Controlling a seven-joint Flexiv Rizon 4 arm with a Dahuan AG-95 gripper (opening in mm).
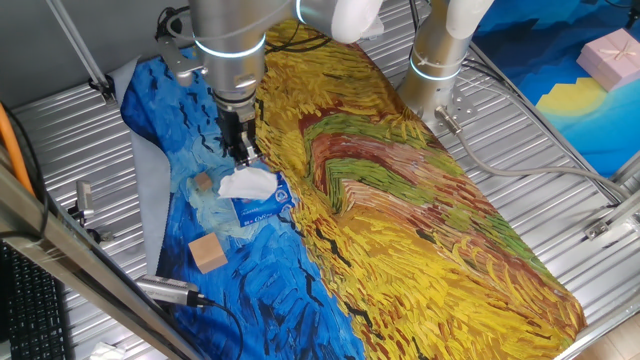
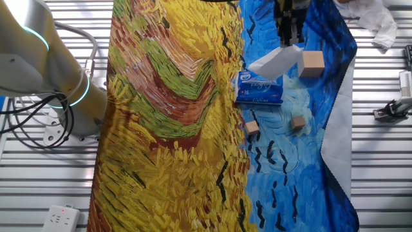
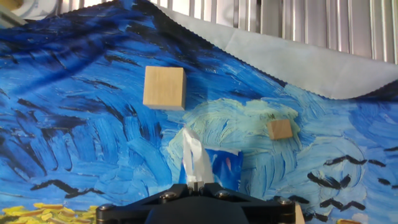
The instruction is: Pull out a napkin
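Clamped together on the upper end of the napkin (image 1: pixel 247 183), the jaws of the gripper (image 1: pixel 243 153) hold the white sheet pinched between them, as we see most plainly in the hand view, where a narrow strip of tissue (image 3: pixel 194 162) runs up into the closed fingertips. We see the napkin hanging from the gripper (image 2: pixel 289 40) as a slanted white sheet (image 2: pixel 275 62), its lower end hanging free above the small blue tissue pack (image 2: pixel 259 89), which lies flat on the blue part of the painted cloth (image 1: pixel 420 210). In the other fixed view a large wooden cube (image 2: pixel 311 63) sits just right of the napkin, and two small wooden cubes (image 2: pixel 251 128) (image 2: pixel 297 122) lie nearer to us, below the pack. In the hand view we see the large cube (image 3: pixel 164 87) to the left and one small cube (image 3: pixel 280 129) to the right, both apart from the tissue.
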